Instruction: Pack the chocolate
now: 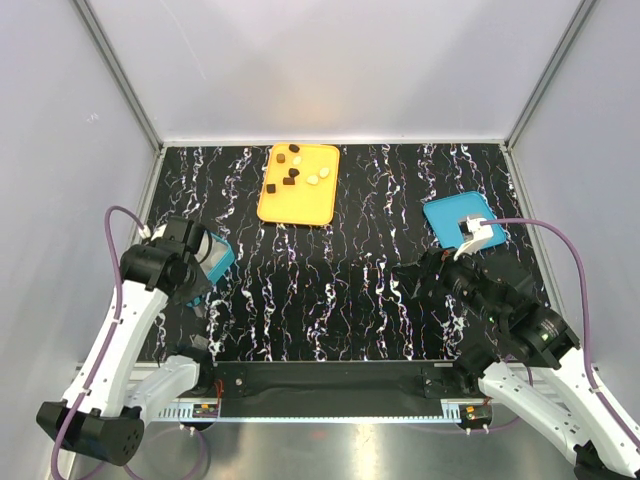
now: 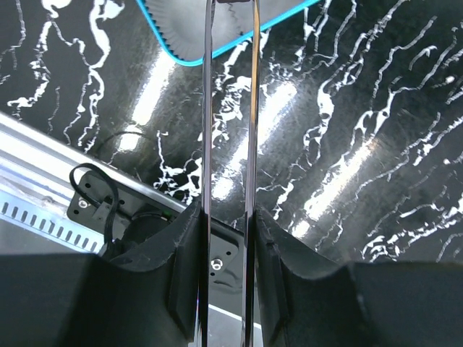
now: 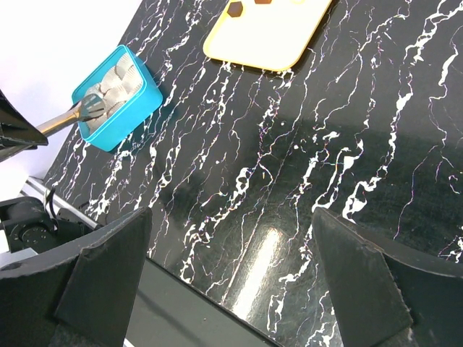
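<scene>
The rest of the chocolate [image 1: 291, 168], dark cubes and pale rounds, lies on the flat orange tray [image 1: 297, 200] at the back; a few pieces [image 3: 262, 2] show at the top edge of the right wrist view. My left gripper [image 1: 197, 258] [image 2: 228, 224] is shut on a pair of chrome tongs [image 2: 206, 108]. The tongs' tips [image 3: 92, 105] reach into the teal box [image 3: 137, 101] [image 1: 220, 262] at the left, above its silvery cups. I see a dark piece between the tips. My right gripper [image 3: 231, 267] [image 1: 420, 275] hangs wide open over bare table, holding nothing.
A teal lid [image 1: 447, 215] lies at the right, partly under the right wrist. The black marbled table [image 1: 350, 270] spreads between the box, tray and lid. Grey walls close in on three sides. A metal rail [image 2: 43, 144] runs along the near edge.
</scene>
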Action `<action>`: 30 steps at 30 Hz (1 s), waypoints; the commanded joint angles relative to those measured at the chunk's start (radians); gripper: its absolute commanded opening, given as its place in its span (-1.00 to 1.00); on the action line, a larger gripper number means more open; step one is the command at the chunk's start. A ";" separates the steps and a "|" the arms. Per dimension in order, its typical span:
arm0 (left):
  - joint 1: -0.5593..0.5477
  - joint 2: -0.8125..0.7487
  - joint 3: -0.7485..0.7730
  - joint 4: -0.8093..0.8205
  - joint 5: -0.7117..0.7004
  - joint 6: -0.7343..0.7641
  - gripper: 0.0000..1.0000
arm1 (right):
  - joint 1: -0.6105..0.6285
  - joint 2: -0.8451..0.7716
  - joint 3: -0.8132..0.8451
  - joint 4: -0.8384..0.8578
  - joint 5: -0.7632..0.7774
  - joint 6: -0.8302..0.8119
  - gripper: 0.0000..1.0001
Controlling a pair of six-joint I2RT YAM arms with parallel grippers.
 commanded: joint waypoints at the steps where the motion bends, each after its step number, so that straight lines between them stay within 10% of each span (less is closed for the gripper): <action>1: 0.009 -0.031 0.006 -0.093 -0.084 -0.030 -0.45 | 0.012 0.007 0.007 0.049 0.011 -0.022 0.99; 30: 0.024 -0.067 -0.087 -0.110 -0.072 -0.013 -0.38 | 0.011 0.021 0.010 0.053 0.038 -0.034 0.99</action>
